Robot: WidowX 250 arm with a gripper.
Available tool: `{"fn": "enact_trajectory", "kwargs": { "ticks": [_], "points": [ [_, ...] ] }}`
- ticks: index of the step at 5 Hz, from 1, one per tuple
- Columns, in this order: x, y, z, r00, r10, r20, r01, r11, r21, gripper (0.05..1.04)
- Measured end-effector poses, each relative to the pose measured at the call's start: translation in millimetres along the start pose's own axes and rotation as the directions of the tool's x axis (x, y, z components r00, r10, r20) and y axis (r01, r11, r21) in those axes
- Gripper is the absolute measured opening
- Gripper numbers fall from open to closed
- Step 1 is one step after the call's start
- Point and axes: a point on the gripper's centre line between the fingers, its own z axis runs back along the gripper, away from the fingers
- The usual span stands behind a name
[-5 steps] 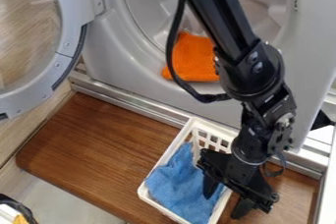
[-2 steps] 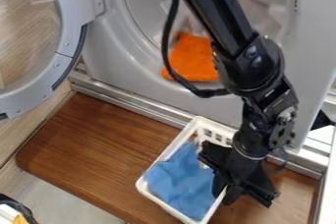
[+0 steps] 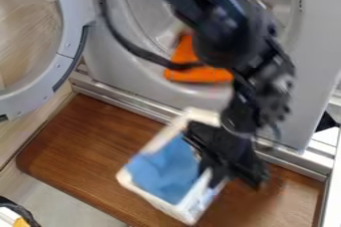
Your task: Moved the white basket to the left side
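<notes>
The black gripper hangs over the right side of the white basket, shut on its right wall with one finger inside and one outside. The basket stands slightly tilted above the brown wooden board, its side wall showing below the rim. A blue cloth lies inside it. The arm covers the basket's upper right part, and both are blurred.
The wooden board runs along the front of the grey dryer. An orange cloth lies at the drum's opening. The round door hangs open at the left.
The gripper first closed on the basket's right wall and took hold of it. Gripper and basket have since shifted left and up, with the blue cloth inside.
</notes>
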Motion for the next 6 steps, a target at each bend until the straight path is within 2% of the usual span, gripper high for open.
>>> {"fn": "enact_trajectory", "kwargs": {
  "ticks": [1, 2, 3, 5, 6],
  "points": [
    [-11.6, 45.9, -1.1, 0.996, 0.085, 0.009, -0.085, 0.996, 0.009, 0.089],
    [-4.0, 74.4, -7.6, 0.998, 0.056, 0.034, -0.057, 0.998, 0.027, 0.089],
    [2.6, 99.5, -20.5, 0.998, 0.052, 0.019, -0.053, 0.998, 0.043, 0.089],
    [-3.5, 133.4, -52.1, 1.000, 0.018, -0.014, -0.017, 0.998, 0.053, 0.089],
    [-9.1, 142.8, -55.4, 0.999, 0.028, -0.022, -0.026, 0.997, 0.075, 0.089]
  ]
}}
